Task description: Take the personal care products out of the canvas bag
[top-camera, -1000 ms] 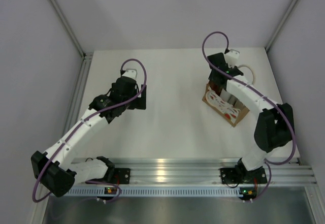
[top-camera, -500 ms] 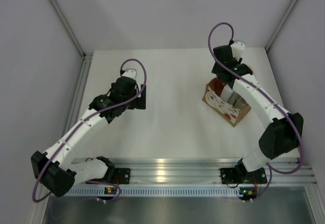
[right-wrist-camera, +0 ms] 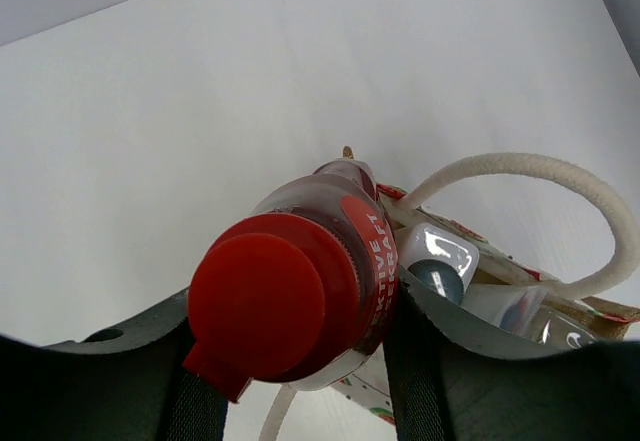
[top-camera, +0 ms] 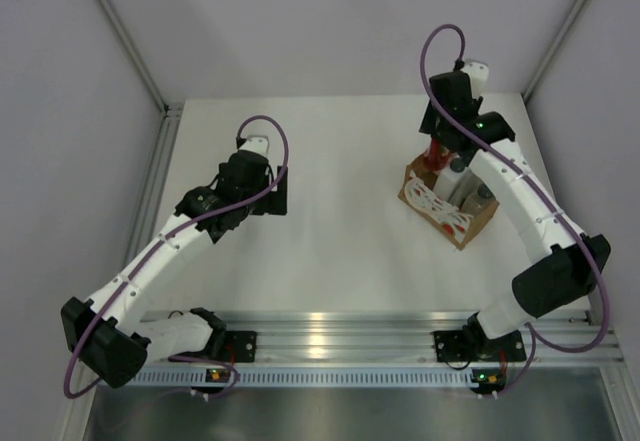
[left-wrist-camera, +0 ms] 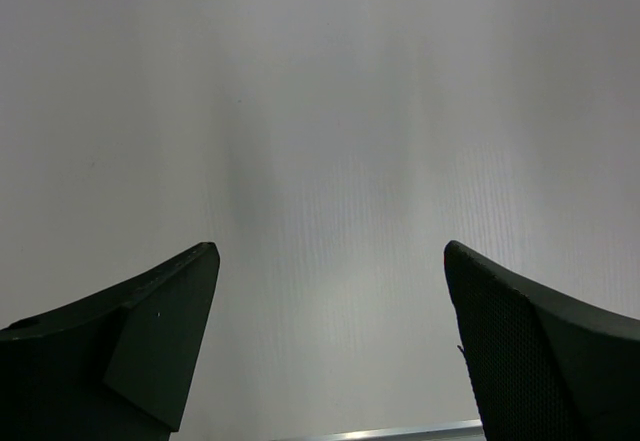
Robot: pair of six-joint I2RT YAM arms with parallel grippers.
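White table [top-camera: 340, 261] is seen between grey walls [top-camera: 80, 161], and toward its far right the bag [top-camera: 447, 213] is stood with its cream handle [right-wrist-camera: 560, 176] looped up. The red bottle [right-wrist-camera: 300, 291] is clamped by its body, cap toward the wrist camera, between the fingers of the right gripper [right-wrist-camera: 300, 371] at the bag's far-left corner. Whether its base is clear of the mouth cannot be told, and at least two more containers [right-wrist-camera: 440, 256] are seen inside the bag just beside it. The left gripper [left-wrist-camera: 330, 346] is held with jaws spread wide over bare table, well apart from the bag.
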